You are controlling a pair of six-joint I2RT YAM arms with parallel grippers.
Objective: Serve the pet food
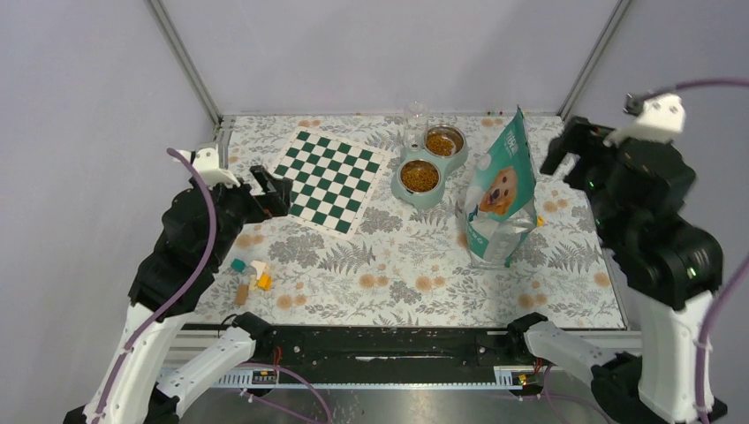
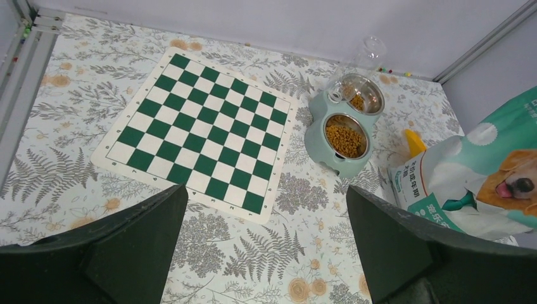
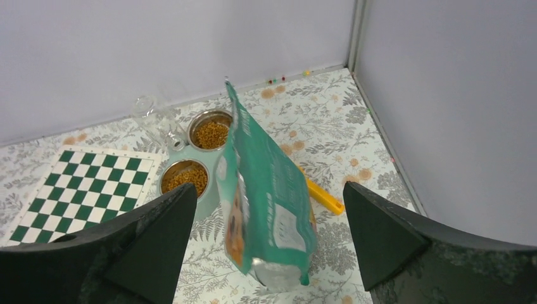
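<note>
The pet food, brown-orange kibble, fills both steel bowls of a pale green double feeder (image 1: 439, 196): the near bowl (image 1: 419, 177) and the far bowl (image 1: 442, 142). It also shows in the left wrist view (image 2: 345, 140) and the right wrist view (image 3: 185, 179). A tall teal bag (image 1: 501, 194) with a dog picture stands upright right of the feeder. My left gripper (image 1: 276, 190) hangs open and empty over the chessboard's left edge (image 2: 266, 190). My right gripper (image 1: 558, 157) is open and empty, raised to the right of the bag (image 3: 268, 187).
A green-and-white chessboard mat (image 1: 329, 178) lies left of the feeder. A yellow-orange scoop (image 3: 323, 196) lies on the table behind the bag. A clear bottle (image 1: 415, 124) stands at the feeder's back. Small coloured blocks (image 1: 252, 276) lie near the front left. Walls enclose the table.
</note>
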